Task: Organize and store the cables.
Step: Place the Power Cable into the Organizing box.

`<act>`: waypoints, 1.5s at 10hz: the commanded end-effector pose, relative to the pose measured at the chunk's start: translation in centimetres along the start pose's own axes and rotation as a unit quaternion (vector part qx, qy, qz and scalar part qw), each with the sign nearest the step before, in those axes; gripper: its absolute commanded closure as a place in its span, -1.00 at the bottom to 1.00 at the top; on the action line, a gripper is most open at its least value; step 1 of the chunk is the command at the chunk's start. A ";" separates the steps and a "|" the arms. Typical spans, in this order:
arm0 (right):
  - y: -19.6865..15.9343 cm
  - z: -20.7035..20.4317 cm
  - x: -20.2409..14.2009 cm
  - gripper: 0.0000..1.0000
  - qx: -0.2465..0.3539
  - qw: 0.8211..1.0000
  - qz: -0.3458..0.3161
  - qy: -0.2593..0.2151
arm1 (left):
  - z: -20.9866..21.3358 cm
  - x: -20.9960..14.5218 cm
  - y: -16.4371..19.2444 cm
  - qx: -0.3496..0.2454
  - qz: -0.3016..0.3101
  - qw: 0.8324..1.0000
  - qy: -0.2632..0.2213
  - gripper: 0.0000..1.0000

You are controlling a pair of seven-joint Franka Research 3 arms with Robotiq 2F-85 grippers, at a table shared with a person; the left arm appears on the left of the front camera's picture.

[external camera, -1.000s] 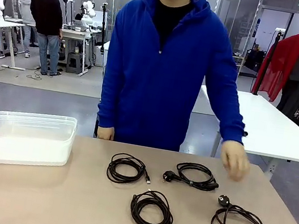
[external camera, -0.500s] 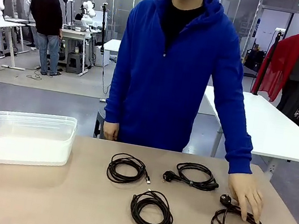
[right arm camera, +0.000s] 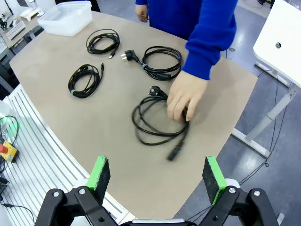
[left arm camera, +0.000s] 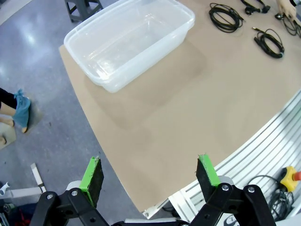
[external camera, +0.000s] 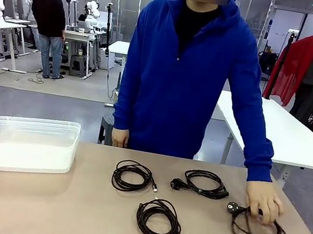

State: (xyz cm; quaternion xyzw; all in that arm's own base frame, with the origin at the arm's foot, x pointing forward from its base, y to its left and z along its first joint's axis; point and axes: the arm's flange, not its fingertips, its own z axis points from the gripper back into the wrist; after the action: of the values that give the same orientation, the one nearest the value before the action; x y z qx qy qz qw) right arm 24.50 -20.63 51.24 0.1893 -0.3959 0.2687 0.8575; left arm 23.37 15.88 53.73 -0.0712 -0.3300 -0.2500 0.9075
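Observation:
Several black cables lie coiled on the tan table: one coil (external camera: 132,176) near the middle, one with a plug (external camera: 202,183) to its right, and a banded coil (external camera: 159,218) nearer me. A looser cable (external camera: 257,231) lies at the right, and the person's hand (external camera: 263,202) rests on its far side by the plug. The right wrist view shows that hand (right arm camera: 183,96) on the loose cable (right arm camera: 153,123). My right gripper (right arm camera: 156,173) hangs open high above the table's right edge. My left gripper (left arm camera: 150,173) is open above the table's left corner, far from the cables (left arm camera: 225,16).
A clear plastic container (external camera: 23,158) (left arm camera: 129,40) stands empty at the table's left, also visible ahead of the left gripper. The person in a blue hoodie (external camera: 181,79) stands at the far edge. A white table (external camera: 297,140) stands behind on the right.
The person's hand came down onto the right-hand cable and dragged it slightly; its coil has tightened and its connector end has slid right. Both grippers stay open.

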 end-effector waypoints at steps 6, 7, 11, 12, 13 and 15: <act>0.0 0.1 0.0 -1.00 0.003 1.000 0.008 -0.003 | 0.0 0.1 -0.1 0.004 -0.002 1.000 0.006 -1.00; 0.0 0.0 0.1 -1.00 0.000 1.000 0.000 0.000 | 0.0 0.1 -0.1 0.004 -0.002 1.000 0.006 -1.00; 1.4 -3.5 3.8 -1.00 0.027 0.993 0.098 0.057 | 0.0 0.1 -0.1 0.004 -0.002 1.000 0.006 -1.00; 1.8 -5.8 5.2 -1.00 0.033 0.989 0.122 0.076 | 0.0 0.1 -0.1 0.004 -0.002 1.000 0.006 -1.00; 2.2 -8.3 6.9 -1.00 0.053 0.983 0.149 0.092 | 0.0 0.1 -0.1 0.004 -0.002 1.000 0.006 -1.00; 3.1 -12.7 9.5 -1.00 0.071 0.971 0.189 0.124 | 0.0 0.1 -0.1 0.004 -0.002 1.000 0.006 -1.00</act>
State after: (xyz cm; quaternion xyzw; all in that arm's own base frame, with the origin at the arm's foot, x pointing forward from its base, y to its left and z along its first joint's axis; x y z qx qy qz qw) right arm 32.75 -8.50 51.04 0.1489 -0.2957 0.4522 0.8282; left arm 23.38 15.84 53.75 -0.0706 -0.3298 -0.2504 0.9075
